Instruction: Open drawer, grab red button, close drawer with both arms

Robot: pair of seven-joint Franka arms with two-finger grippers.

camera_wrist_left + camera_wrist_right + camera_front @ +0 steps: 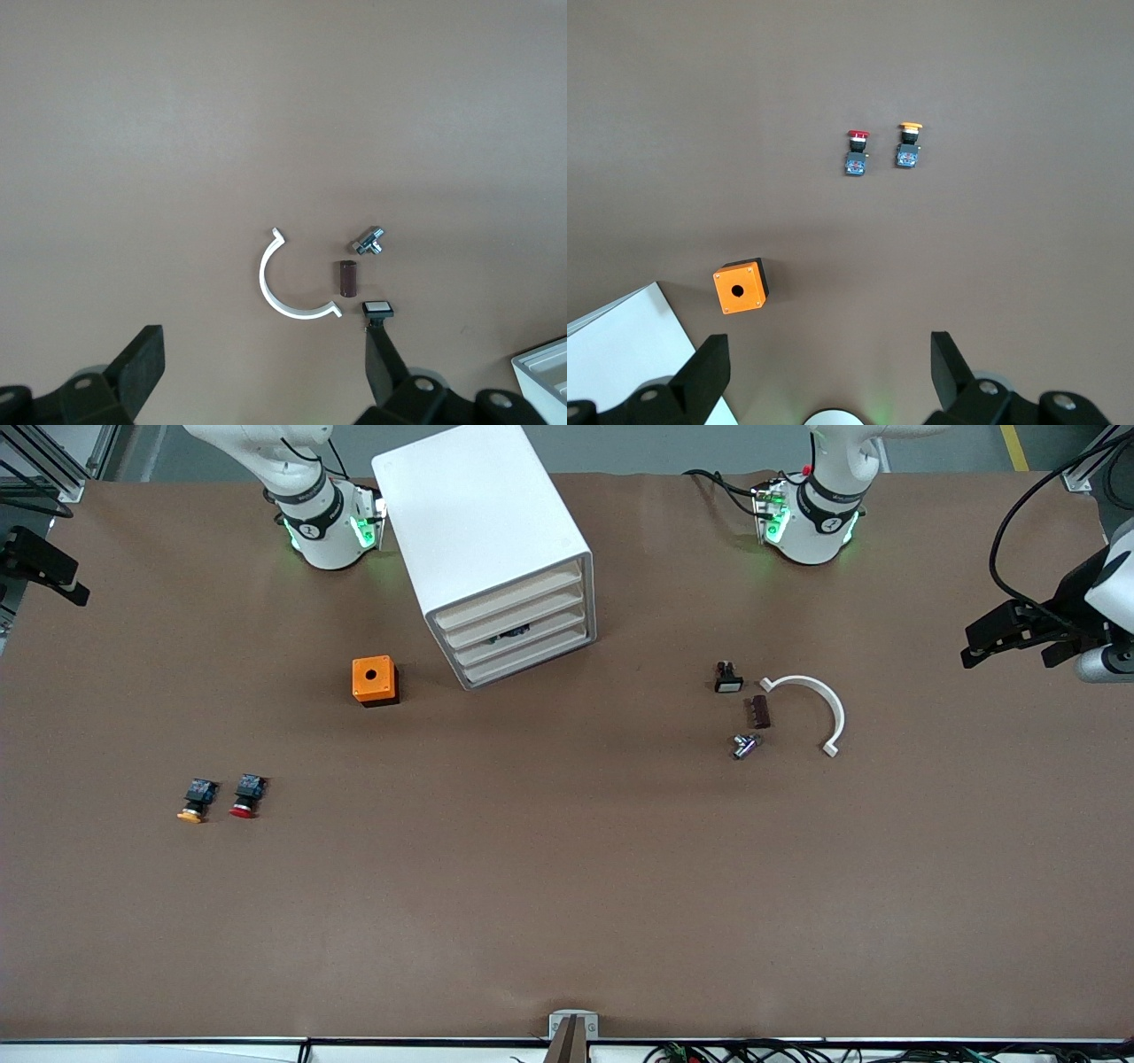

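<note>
Red-capped round button point(245, 795) lies on matte brown table point(532, 886); both claws spread, left claw point(266, 372), right claw point(831, 372).

The button point(247, 794) lies beside its twin point(195, 801) — both nearer the front camera than the box point(374, 680).

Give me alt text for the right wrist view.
The open right gripper hangs above the brown table, holding nothing. Below it lie the red-capped button beside an orange-capped button, with an orange box near a white drawer cabinet's corner.
</note>
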